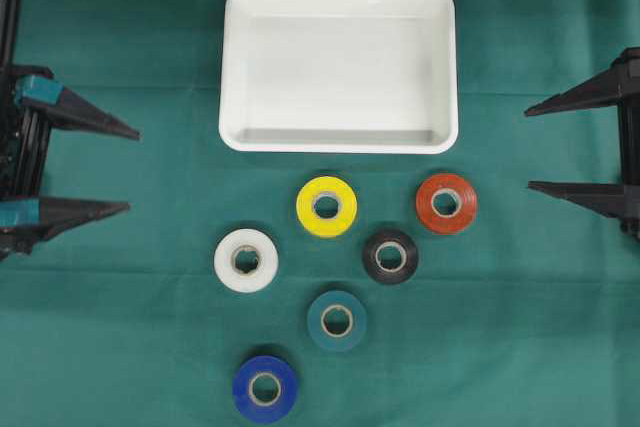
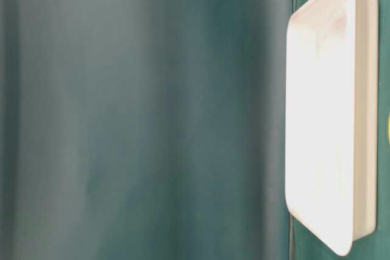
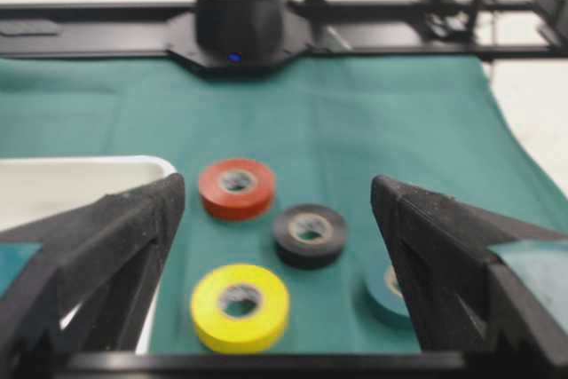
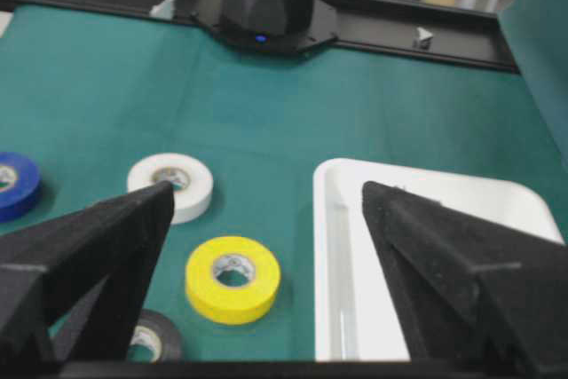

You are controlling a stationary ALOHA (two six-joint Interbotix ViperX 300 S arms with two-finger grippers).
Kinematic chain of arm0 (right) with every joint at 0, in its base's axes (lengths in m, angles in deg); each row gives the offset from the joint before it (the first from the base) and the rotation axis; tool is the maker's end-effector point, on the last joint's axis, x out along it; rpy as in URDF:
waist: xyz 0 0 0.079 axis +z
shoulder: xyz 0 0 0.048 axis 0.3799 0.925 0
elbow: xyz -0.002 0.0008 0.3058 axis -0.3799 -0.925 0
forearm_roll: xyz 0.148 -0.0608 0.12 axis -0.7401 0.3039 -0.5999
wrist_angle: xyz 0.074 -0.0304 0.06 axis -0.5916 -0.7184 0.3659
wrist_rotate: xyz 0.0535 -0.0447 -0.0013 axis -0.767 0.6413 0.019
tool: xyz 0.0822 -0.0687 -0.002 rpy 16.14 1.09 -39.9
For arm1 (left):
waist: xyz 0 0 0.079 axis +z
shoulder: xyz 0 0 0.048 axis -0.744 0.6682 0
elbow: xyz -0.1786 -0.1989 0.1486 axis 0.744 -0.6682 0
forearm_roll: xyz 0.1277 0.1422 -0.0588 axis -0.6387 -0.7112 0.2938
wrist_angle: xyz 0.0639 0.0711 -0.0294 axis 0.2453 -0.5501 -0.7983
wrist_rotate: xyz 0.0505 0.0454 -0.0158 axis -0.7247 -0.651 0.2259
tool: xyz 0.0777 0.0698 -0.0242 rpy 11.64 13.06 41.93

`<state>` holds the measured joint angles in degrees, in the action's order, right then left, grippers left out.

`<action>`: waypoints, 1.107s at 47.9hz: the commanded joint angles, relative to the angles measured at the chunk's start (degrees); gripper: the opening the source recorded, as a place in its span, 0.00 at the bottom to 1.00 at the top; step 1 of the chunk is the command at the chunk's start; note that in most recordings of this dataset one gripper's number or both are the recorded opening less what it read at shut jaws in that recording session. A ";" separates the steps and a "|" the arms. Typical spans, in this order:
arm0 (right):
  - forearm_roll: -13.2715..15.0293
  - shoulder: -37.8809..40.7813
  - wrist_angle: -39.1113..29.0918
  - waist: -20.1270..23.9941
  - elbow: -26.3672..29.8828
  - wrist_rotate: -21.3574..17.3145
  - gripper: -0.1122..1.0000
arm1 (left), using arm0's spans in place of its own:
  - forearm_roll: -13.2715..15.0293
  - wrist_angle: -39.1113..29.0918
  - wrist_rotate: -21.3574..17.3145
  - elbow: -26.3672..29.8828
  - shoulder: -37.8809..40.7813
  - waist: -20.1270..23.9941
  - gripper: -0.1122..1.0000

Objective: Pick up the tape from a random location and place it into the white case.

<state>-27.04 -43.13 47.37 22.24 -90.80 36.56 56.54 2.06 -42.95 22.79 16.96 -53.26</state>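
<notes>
White case (image 1: 338, 142): shallow rect. tray, rounded corners, raised rim, sits at far-centre of green desk (image 1: 140, 347). 6 tape rolls near it, all flat: yellow (image 1: 326, 206), red (image 1: 446, 203), black (image 1: 390, 256), white (image 1: 246, 260), teal (image 1: 336, 321), blue (image 1: 265, 388). Left pincer (image 1: 133, 170) and right pincer (image 1: 527, 148) both wide open, holding nothing, well apart from rolls.
</notes>
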 commanded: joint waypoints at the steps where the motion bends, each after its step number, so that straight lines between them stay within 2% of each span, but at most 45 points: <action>1: -0.09 0.44 0.26 -0.09 1.67 -0.09 0.92 | 0.00 -0.26 0.44 1.76 0.44 -1.49 1.00; 16: -0.09 0.44 0.35 -0.09 1.76 -0.09 0.92 | 0.00 -0.70 0.62 2.11 0.79 -2.02 1.00; 27: -0.09 0.44 0.35 -0.09 1.85 -0.09 0.92 | 0.00 1.05 0.62 5.27 7.03 -2.64 1.00; 43: -0.09 0.70 0.35 -0.09 1.93 -0.09 0.92 | 0.00 2.72 0.62 16.08 22.06 -2.55 1.00; 53: -0.09 0.70 0.35 -0.09 1.93 -0.09 0.92 | 0.00 2.81 0.53 24.70 32.43 -2.64 1.00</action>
<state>-27.04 -42.77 47.46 22.15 -90.54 36.56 56.54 4.43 -42.34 43.18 46.40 -55.72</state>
